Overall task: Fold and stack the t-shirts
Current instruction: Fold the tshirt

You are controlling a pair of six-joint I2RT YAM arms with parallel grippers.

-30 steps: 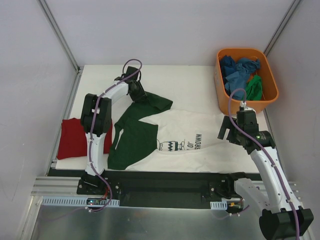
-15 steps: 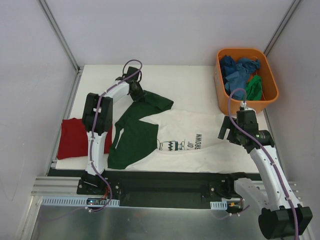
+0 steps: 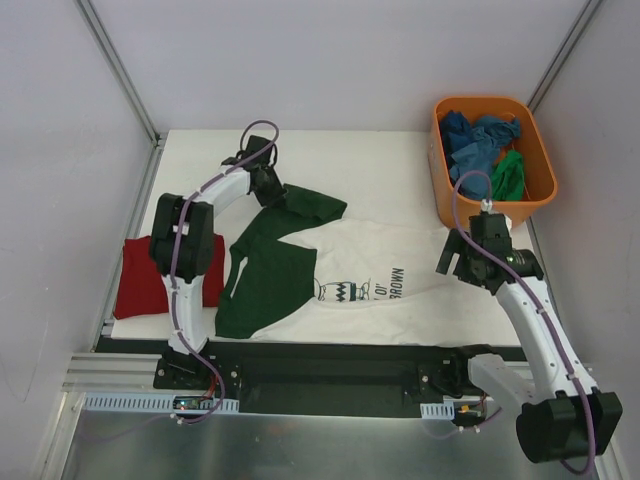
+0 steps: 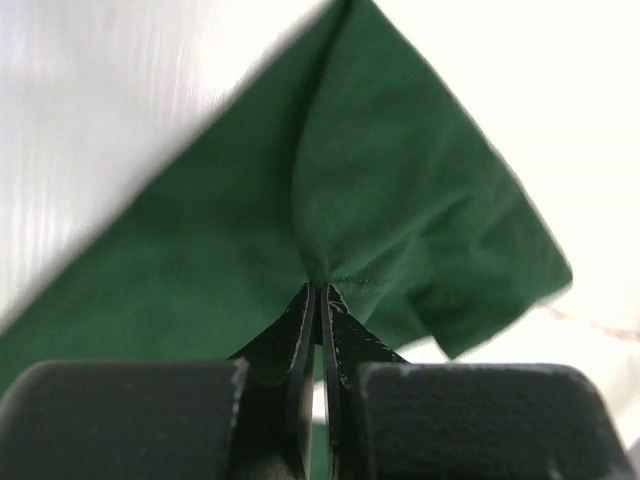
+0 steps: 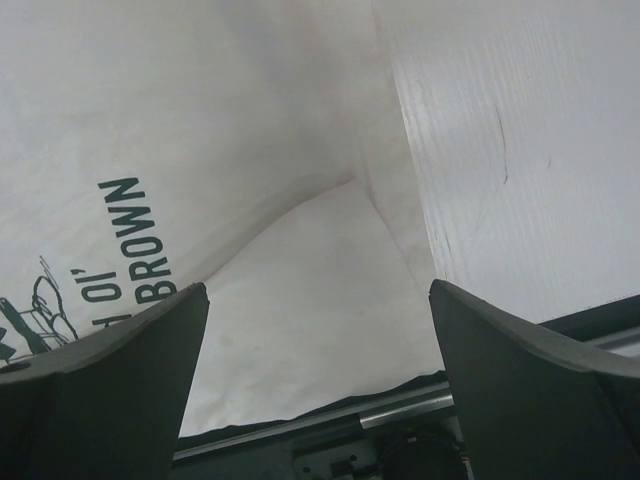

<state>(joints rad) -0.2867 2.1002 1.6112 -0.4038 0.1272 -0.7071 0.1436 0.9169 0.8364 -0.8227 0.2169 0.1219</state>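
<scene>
A white t-shirt (image 3: 385, 255) with dark green sleeves and a black print lies spread across the middle of the table. My left gripper (image 3: 272, 192) is shut on its far green sleeve (image 3: 312, 205); in the left wrist view the green cloth (image 4: 370, 190) is pinched between the closed fingertips (image 4: 322, 290). My right gripper (image 3: 462, 262) is open and empty over the shirt's right hem (image 5: 310, 290), with the lettering (image 5: 140, 240) to its left. A folded dark red t-shirt (image 3: 140, 275) lies at the left edge.
An orange tub (image 3: 445, 185) at the back right holds blue shirts (image 3: 475, 140) and a green shirt (image 3: 510, 175). White walls enclose the table. A black rail (image 3: 330, 350) runs along the near edge.
My left gripper has shifted slightly left and to the front with the green sleeve pinched in it. My right gripper has edged slightly back over the shirt's right hem.
</scene>
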